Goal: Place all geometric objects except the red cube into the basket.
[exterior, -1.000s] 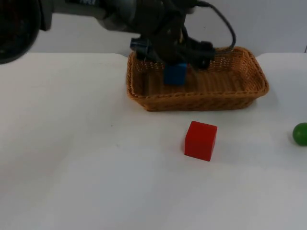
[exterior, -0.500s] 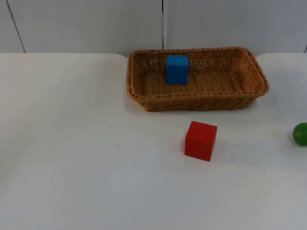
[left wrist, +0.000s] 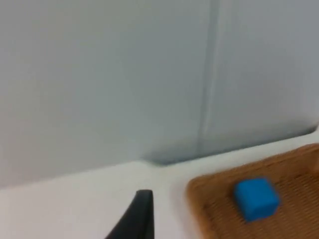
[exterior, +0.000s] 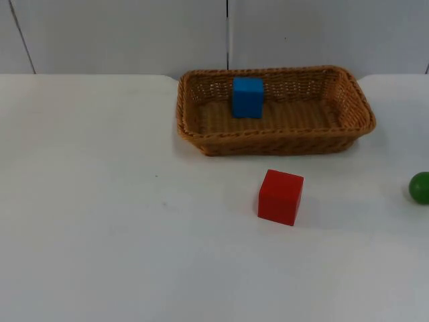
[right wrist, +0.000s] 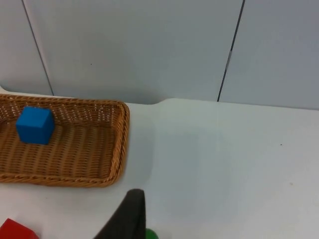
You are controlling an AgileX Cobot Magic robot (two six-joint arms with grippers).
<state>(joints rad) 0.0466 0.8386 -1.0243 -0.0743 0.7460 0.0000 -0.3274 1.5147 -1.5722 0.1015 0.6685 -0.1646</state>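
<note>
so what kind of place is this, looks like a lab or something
Probably a robot test bench rather than a home: a bare white table top ending at a grey partition wall, set with a wicker basket and plain coloured blocks, a blue cube and a red cube.

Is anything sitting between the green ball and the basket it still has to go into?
Nothing visible does. The green ball lies at the table's right edge, and bare table top runs from it to the wicker basket. The red cube sits in front of the basket, off that line. The blue cube is already inside.
</note>
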